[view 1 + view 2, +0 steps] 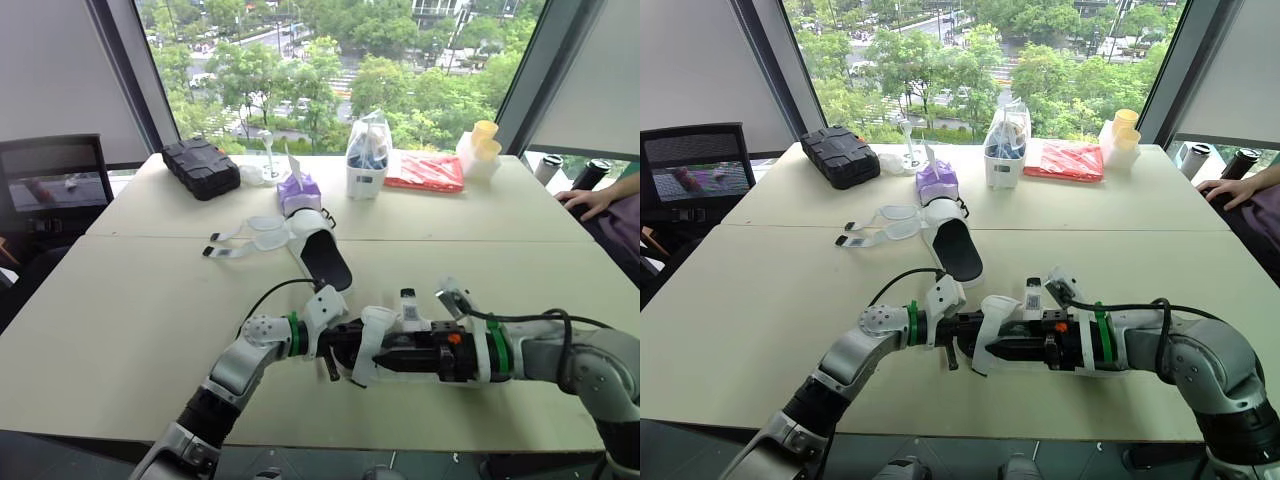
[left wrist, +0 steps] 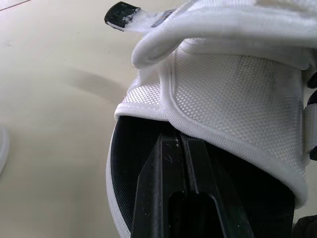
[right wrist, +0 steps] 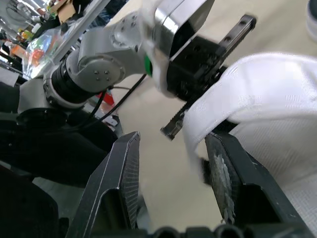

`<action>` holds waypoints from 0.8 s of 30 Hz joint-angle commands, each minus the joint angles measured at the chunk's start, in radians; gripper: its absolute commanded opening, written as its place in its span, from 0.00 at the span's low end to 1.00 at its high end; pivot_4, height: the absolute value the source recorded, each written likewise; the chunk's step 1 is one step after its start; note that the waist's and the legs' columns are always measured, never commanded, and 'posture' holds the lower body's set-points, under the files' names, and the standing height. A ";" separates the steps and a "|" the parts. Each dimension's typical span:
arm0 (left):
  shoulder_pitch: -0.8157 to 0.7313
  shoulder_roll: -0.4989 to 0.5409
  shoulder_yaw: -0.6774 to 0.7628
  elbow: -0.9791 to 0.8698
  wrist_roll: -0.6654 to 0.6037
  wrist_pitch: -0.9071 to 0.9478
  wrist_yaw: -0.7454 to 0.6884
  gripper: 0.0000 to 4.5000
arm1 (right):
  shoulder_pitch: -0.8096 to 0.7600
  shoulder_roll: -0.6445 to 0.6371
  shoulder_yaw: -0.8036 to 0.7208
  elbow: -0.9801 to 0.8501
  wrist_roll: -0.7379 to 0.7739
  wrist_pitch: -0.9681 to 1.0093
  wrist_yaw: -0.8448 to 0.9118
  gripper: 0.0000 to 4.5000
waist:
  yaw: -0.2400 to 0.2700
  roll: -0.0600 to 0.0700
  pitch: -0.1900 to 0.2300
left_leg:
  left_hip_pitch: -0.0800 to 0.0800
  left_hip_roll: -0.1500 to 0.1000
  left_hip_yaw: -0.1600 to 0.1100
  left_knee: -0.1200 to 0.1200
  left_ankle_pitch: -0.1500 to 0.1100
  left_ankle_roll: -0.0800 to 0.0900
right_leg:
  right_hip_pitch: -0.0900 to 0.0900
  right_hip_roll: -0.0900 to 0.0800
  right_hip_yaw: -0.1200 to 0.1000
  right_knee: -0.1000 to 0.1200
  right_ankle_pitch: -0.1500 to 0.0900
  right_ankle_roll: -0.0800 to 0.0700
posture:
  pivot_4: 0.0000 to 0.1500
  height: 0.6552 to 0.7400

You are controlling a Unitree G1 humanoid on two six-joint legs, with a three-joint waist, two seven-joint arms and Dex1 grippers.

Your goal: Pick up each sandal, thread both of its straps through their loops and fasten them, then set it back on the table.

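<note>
A white sandal with a black sole (image 1: 362, 345) lies between my two grippers near the table's front edge. My left gripper (image 2: 181, 144) has its fingers pressed together over the black insole, tips at the rim of the white mesh upper (image 2: 237, 94). From the right, my right gripper (image 3: 171, 139) stands open, and a white strap (image 3: 257, 94) drapes over one of its fingers (image 3: 223, 183). A black strap tip (image 2: 121, 15) sticks out past the upper. The second sandal (image 1: 325, 258) rests mid-table, its straps (image 1: 245, 236) spread out to the left.
Along the far side stand a black case (image 1: 202, 166), a purple object (image 1: 297, 190), a clear bag of items (image 1: 367, 155), a red packet (image 1: 425, 170) and yellow cups (image 1: 483, 140). A person's hand (image 1: 585, 200) rests at the right edge. A chair (image 1: 55, 185) stands at the left.
</note>
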 commanded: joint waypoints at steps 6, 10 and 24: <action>0.006 -0.004 -0.004 0.004 0.006 -0.003 0.001 0.00 | 0.091 0.081 0.019 -0.122 0.005 -0.031 -0.138 0.48 | 0.001 0.000 0.000 | 0.000 0.000 0.000 0.000 0.000 0.000 | 0.000 0.000 0.000 0.000 0.000 0.000 | 1.00 1.00; 0.006 -0.005 -0.006 0.007 0.005 -0.004 -0.001 0.00 | 0.106 0.128 0.048 -0.129 -0.059 -0.077 -0.202 0.48 | 0.000 0.000 0.000 | 0.000 0.000 0.000 0.000 0.000 0.000 | 0.000 0.000 0.000 0.000 0.000 -0.001 | 1.00 1.00; -0.007 -0.019 -0.015 0.033 0.009 -0.012 -0.016 0.00 | 0.205 0.219 0.053 -0.142 -0.063 -0.097 -0.327 0.37 | 0.002 0.000 0.000 | 0.000 0.000 0.000 0.000 0.000 0.000 | 0.000 0.000 0.000 0.000 0.000 -0.001 | 1.00 1.00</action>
